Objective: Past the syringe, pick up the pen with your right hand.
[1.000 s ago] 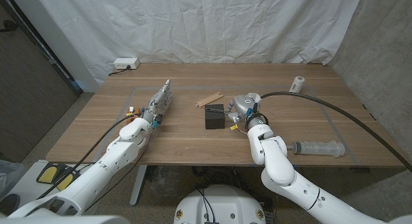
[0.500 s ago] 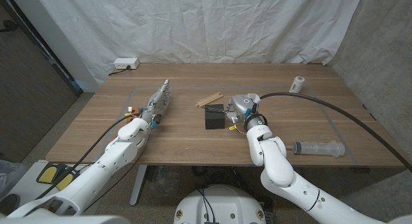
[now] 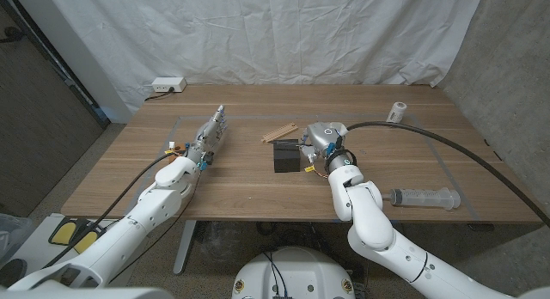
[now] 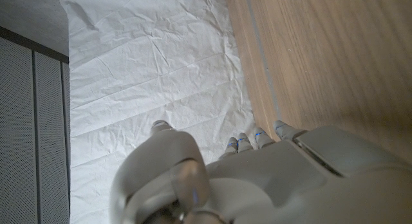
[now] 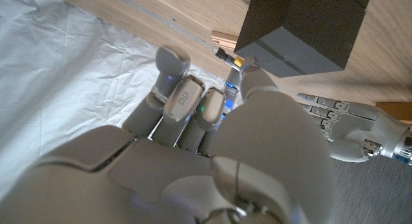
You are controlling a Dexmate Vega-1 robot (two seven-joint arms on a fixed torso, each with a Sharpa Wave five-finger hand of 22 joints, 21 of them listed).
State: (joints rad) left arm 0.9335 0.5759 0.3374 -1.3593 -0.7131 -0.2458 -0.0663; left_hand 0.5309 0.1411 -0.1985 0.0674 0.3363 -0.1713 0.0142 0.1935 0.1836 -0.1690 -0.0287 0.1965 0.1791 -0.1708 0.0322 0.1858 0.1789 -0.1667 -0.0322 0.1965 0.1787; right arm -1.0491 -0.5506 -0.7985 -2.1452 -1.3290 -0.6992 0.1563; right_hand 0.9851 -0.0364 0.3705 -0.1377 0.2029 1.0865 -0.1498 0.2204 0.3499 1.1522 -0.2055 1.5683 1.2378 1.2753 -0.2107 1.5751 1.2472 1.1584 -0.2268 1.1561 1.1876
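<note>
My right hand (image 3: 323, 139) hovers just right of a black box (image 3: 286, 156) at the table's middle, fingers curled in. In the right wrist view the right hand (image 5: 212, 140) pinches a thin dark pen (image 5: 226, 55) with a yellow band between thumb and fingers; only its end sticks out beside the black box (image 5: 302, 31). In the head view the pen (image 3: 295, 144) shows as a thin dark line over the box's top. A clear syringe (image 3: 425, 197) lies near the front right edge, apart from the hand. My left hand (image 3: 210, 132) stretches out on the left with nothing in it.
A grooved wooden piece lies just behind the box. A small white roll (image 3: 397, 111) stands at the far right. A power strip (image 3: 165, 85) sits at the far left corner. A thick black cable (image 3: 430, 137) arcs over the right side of the table.
My right hand has risen slightly and shifted a little toward the far side, its curl unchanged. The left hand has crept slightly farther out.
</note>
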